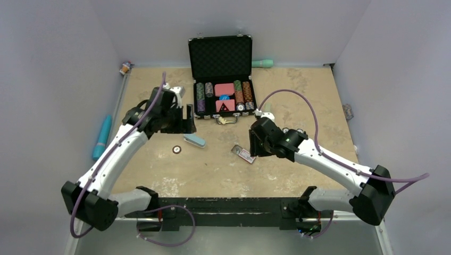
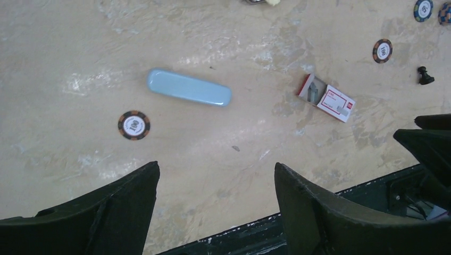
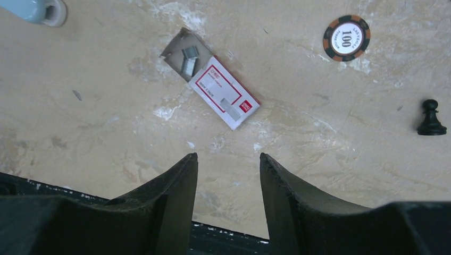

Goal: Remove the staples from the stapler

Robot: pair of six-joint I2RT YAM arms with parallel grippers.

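A light-blue stapler [image 1: 194,140] lies shut and flat on the table, and shows in the left wrist view [image 2: 189,88]; only its end shows in the right wrist view [image 3: 37,9]. Two short silver staple strips [image 3: 189,59] lie in the open end of a small red-and-white box [image 3: 226,93], also seen from the left wrist [image 2: 315,89]. My left gripper [image 1: 187,119] is open and empty above the table, behind the stapler [image 2: 216,166]. My right gripper [image 1: 254,143] is open and empty beside the box [image 3: 227,155].
An open black case [image 1: 220,69] with chips stands at the back. Loose poker chips [image 1: 176,149] [image 2: 133,125] [image 3: 346,37], a black pawn [image 3: 431,119] and keys [image 1: 226,120] lie around. A teal object [image 1: 102,137] lies off the table's left edge.
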